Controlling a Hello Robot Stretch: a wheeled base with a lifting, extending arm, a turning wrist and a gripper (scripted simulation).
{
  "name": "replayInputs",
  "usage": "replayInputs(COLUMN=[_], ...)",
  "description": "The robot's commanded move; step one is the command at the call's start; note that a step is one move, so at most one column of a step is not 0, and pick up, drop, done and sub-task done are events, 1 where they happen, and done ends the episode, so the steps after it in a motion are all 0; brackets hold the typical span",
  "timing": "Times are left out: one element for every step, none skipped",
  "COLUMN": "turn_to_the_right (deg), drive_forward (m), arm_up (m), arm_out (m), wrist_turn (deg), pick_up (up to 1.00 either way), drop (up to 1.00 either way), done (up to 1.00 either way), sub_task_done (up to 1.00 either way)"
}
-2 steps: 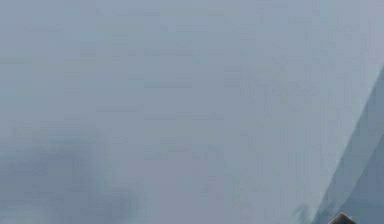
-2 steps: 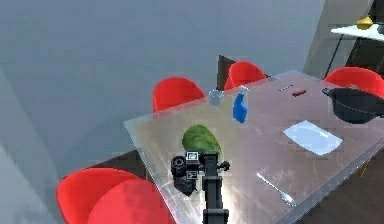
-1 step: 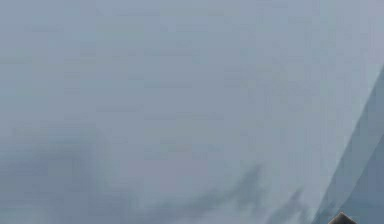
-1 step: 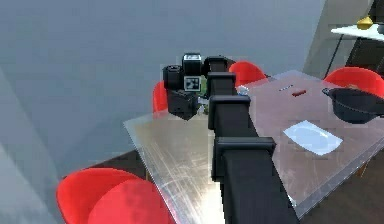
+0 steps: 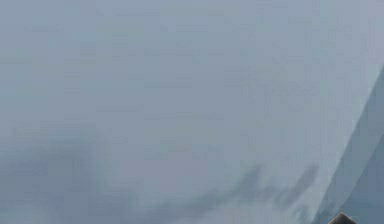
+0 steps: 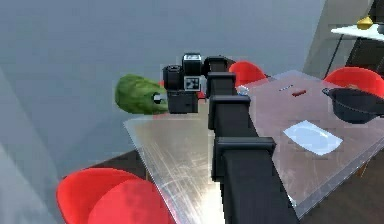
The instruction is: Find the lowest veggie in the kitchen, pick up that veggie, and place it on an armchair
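Steel table [image 6: 185, 160], red chairs [image 6: 95, 195], grey wall [image 6: 70, 50], veggie [image 6: 136, 92] perhaps in hand [image 6: 160, 98]

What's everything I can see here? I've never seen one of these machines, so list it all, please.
wall: one, grey, across the forward view and behind the table
table: one, silvery, middle of the arm side view
chairs: three, red, one at the bottom left, two at the table's far side
pot: one, black, on the table at the right
sheet: one, white, flat on the table near the pot
small thing: one, red, on the table's far part
yellow thing: one, top right corner, too small to name
green veggie: one, hanging at the gripper's far end, clear of the table
arm: one, dark bar, rising from the bottom edge
gripper: one, dark, holding the veggie
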Motion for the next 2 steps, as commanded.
replayInputs(turn_to_the_right=[0.0,0.0], drive_forward=[0.00,0.00], arm_up=[0.00,0.00], arm_out=[0.00,0.00], wrist_turn=[-45.0,-45.0], pick_up=[0.00,0.00], drop=[0.00,0.00], done=[0.00,0.00], sub_task_done=[0.00,0.00])
